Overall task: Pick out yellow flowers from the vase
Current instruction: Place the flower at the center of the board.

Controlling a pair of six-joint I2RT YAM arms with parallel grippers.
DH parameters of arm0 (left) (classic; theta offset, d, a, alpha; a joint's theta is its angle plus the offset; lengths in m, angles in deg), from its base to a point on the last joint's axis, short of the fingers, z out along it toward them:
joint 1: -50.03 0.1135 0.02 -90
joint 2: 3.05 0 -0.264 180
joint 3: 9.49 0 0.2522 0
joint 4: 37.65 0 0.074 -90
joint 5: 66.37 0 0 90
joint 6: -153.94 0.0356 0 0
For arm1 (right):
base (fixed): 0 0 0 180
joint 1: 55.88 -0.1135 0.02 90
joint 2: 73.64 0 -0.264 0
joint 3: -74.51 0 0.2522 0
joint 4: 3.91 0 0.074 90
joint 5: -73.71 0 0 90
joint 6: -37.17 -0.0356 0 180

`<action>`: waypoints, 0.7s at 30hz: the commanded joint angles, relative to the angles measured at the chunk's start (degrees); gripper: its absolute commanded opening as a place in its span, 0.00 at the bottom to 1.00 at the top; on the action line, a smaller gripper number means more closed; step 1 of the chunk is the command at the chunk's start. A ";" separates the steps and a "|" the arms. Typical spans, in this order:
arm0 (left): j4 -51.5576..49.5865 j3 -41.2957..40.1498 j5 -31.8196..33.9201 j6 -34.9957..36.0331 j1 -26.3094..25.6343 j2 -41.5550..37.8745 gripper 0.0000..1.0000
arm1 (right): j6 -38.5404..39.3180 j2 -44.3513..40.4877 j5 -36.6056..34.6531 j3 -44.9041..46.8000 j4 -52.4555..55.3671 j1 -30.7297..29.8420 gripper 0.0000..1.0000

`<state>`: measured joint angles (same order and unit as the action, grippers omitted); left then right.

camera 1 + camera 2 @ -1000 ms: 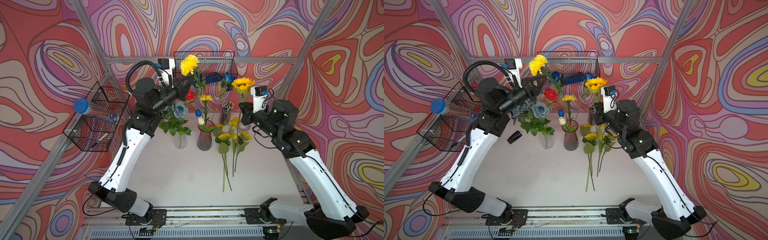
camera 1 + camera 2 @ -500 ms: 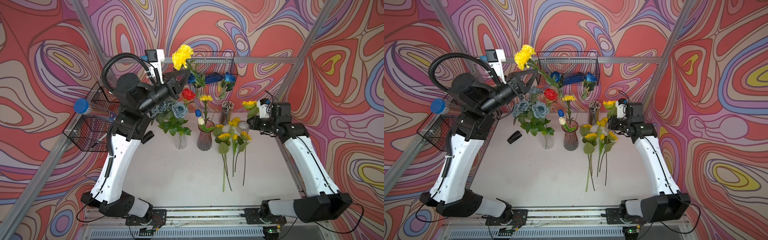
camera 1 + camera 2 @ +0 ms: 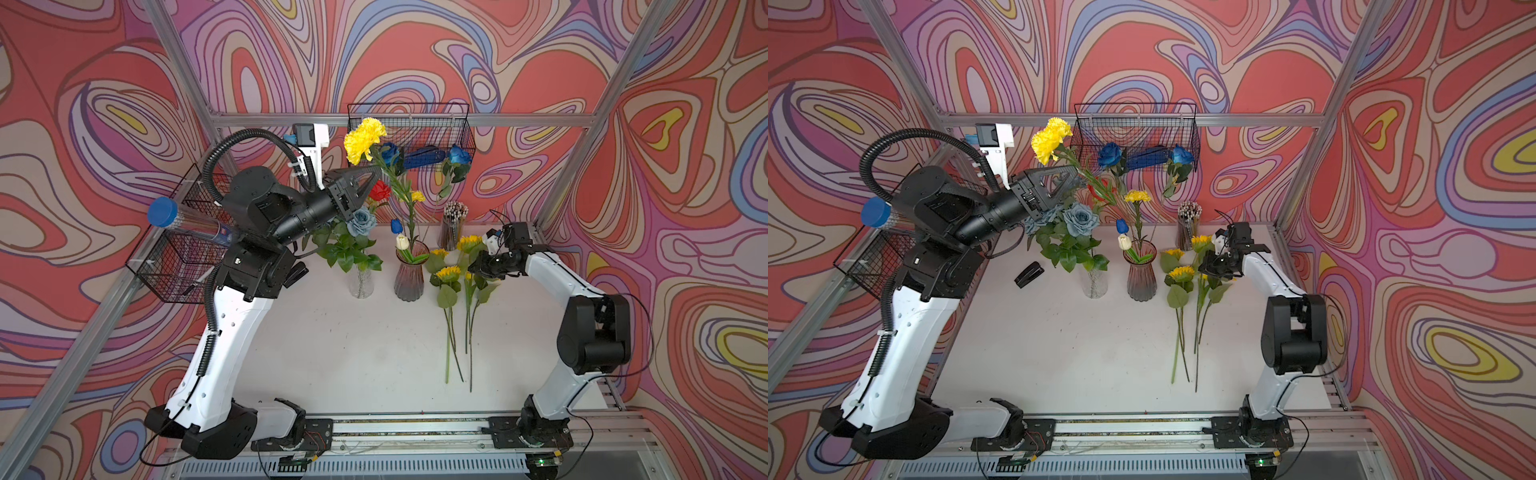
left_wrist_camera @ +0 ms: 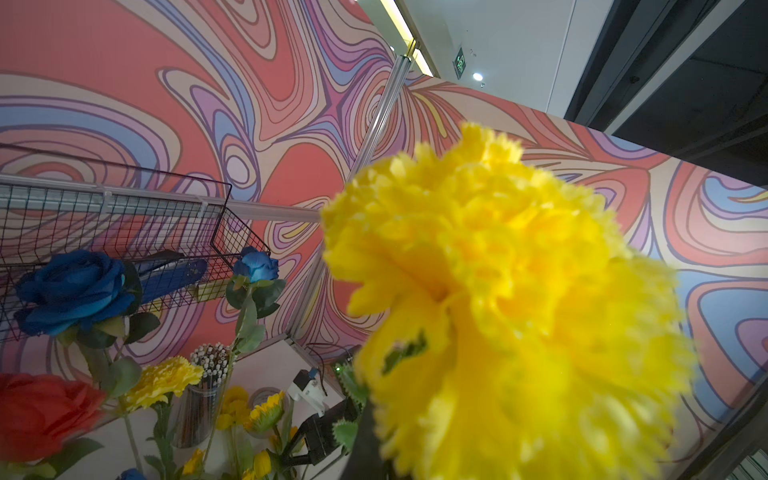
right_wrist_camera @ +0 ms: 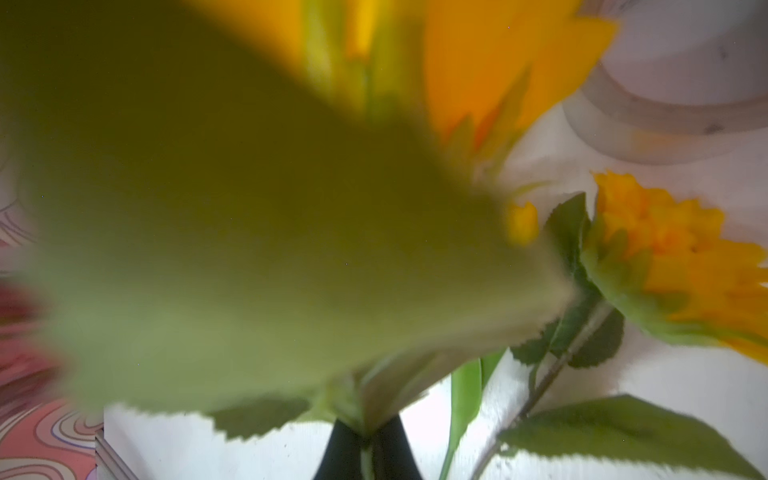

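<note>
The left claw pinches the carnation by its stem; the right claw pinches a sunflower stem, three o'clock of the vase. Likely light and floppy: grip stems, not petals.

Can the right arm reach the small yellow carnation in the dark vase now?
Probably not yet: the right gripper is shut on a sunflower. Nothing bulky stands between it and the small yellow carnation.

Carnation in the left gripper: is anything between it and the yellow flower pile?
Yes. The vase and its other flowers stand between carnation and pile; the right gripper, holding a sunflower, is there too.
</note>
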<state>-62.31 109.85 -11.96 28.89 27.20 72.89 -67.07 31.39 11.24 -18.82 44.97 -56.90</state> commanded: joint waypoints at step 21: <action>4.24 -12.81 -2.49 -3.97 0.07 -7.16 0.00 | -0.02 13.52 -0.96 -10.57 -2.12 0.75 0.24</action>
<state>-60.61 96.58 -13.84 25.87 27.20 66.36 -68.03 46.80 11.00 -28.28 42.06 -56.37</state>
